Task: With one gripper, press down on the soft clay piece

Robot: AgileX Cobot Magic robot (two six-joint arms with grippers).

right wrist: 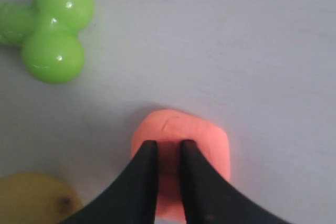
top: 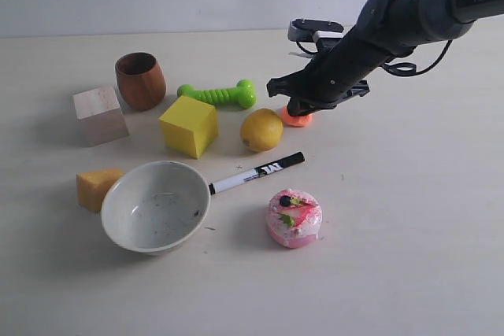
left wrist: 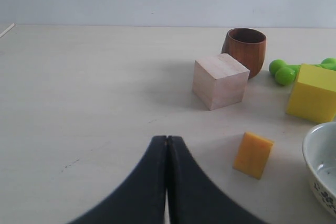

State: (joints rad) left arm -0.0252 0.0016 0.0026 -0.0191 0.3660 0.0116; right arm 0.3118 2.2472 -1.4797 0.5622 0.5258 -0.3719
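The soft clay piece (top: pixel 298 120) is a small salmon-orange lump lying just right of the lemon (top: pixel 261 129). My right gripper (top: pixel 300 107) comes down onto it from above, so only the clay's lower edge shows in the exterior view. In the right wrist view the two black fingers (right wrist: pixel 147 156) stand almost together with a narrow slit between them, and their tips rest on top of the clay (right wrist: pixel 202 129), which looks flattened. My left gripper (left wrist: pixel 167 138) is shut with nothing in it, well above bare table, and does not appear in the exterior view.
A green dumbbell toy (top: pixel 216 94) lies behind the lemon. A yellow cube (top: pixel 189 126), a wooden cup (top: pixel 140 80) and a wood block (top: pixel 100 115) stand to the left. In front are a marker (top: pixel 256 172), a white bowl (top: pixel 126 230), a cheese wedge (top: pixel 96 187) and a pink cake (top: pixel 294 217).
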